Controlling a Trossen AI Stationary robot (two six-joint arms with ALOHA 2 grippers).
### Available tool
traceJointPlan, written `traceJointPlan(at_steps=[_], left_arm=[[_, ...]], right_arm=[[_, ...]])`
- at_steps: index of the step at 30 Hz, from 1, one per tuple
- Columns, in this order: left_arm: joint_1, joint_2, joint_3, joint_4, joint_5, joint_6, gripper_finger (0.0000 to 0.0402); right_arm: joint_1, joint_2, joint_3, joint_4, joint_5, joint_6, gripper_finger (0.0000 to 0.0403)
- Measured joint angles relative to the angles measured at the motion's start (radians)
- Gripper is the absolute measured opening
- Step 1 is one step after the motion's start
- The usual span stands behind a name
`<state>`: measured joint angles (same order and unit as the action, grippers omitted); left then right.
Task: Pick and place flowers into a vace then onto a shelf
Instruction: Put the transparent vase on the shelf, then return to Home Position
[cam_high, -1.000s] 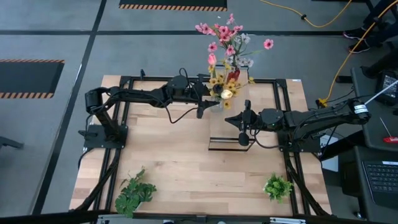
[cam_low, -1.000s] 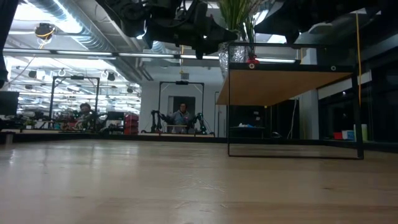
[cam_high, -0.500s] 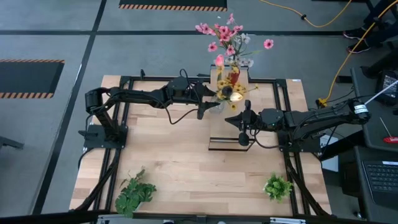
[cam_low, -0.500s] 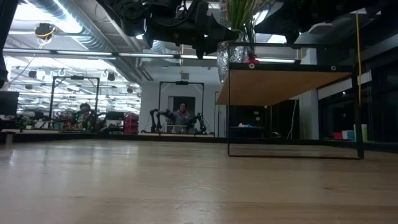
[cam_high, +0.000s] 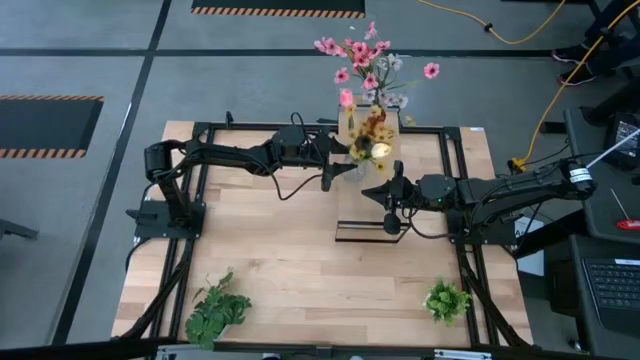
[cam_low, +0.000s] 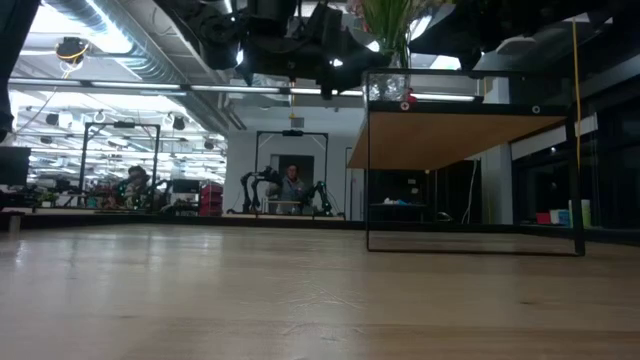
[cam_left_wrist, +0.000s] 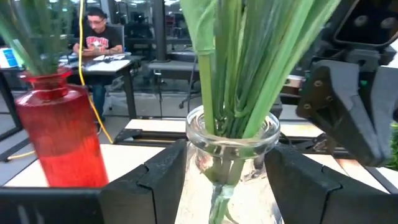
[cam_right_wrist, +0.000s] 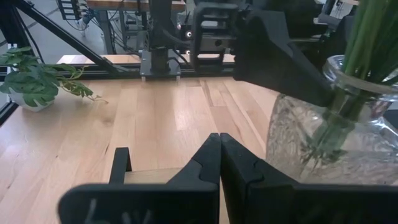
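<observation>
The left arm reaches out nearly straight across the far side of the counter (cam_high: 280, 250), its base at the counter's left edge and its wrist level with the top of the shelf (cam_high: 372, 200). The left end effector (cam_high: 348, 160) sits at the vace (cam_left_wrist: 231, 155); in the left wrist view its two dark fingers (cam_left_wrist: 155, 180) stand on either side of the clear glass body, spread apart, with no gap visible on either side, though whether either pad touches it cannot be told for certain.

The vace stands upright on the far end of the shelf, as the low view shows, with the flowers (cam_high: 365, 70) in it: green stems bunched through the neck, yellow daisies and a pink bud fanning out beyond the counter's far edge. A red cylinder vase (cam_left_wrist: 59, 134) stands beside it on the shelf.

The right arm comes in from the right edge of the counter, bent at the elbow, forearm lying roughly level and pointing toward the middle. The right end effector (cam_high: 378, 192) hovers over the shelf just beside the vace, its fingers pressed fully together and holding nothing; the right wrist view shows the glass close ahead of the closed tips.

Two leafy green bunches sit near the front: one at the left (cam_high: 215, 308), one at the right (cam_high: 446, 298). A person (cam_low: 291, 186) sits in the room behind
</observation>
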<state>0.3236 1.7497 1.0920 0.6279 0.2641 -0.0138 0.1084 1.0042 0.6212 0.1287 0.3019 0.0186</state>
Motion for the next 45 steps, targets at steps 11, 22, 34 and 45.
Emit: traceJointPlan(at_steps=[11, 22, 34, 45], left_arm=[[0.005, -0.06, -0.001, -0.106, 0.001, 0.007, 0.0206], [-0.019, -0.231, -0.001, -0.366, 0.0, 0.149, 0.0203], [-0.029, -0.559, -0.167, -0.535, -0.049, 0.222, 0.0089], [-0.076, -0.96, -0.699, -0.152, -0.115, 0.123, 0.0002]], right_arm=[[0.0, 0.0, 0.0, 0.0, 0.0, 0.0, 0.0005], [0.0, 0.0, 0.0, 0.001, 0.0, 0.0, 0.0005], [0.0, 0.0, 0.0, 0.0, 0.0, 0.0, 0.0005], [0.0, 0.0, 0.0, 0.0, 0.0, 0.0, 0.0005]])
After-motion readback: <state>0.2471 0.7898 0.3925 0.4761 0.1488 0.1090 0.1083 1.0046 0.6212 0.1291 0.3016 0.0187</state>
